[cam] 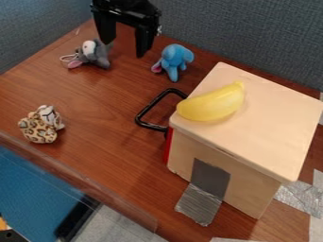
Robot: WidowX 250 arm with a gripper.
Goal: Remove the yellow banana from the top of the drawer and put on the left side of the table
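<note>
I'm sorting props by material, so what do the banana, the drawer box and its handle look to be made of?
Banana: probably smooth plastic, given its soft sheen and uniform yellow.
Drawer box: pale wood, it seems, with a smooth, lightly shiny top and a faint seam under the lid edge.
Handle: glossy black, metal or hard plastic; the look leaves it open.

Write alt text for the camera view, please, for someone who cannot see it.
A yellow banana lies on a wooden drawer. The open tool hangs over the table, near a gray toy and blue toy; a spotted toy sits at left.
</note>
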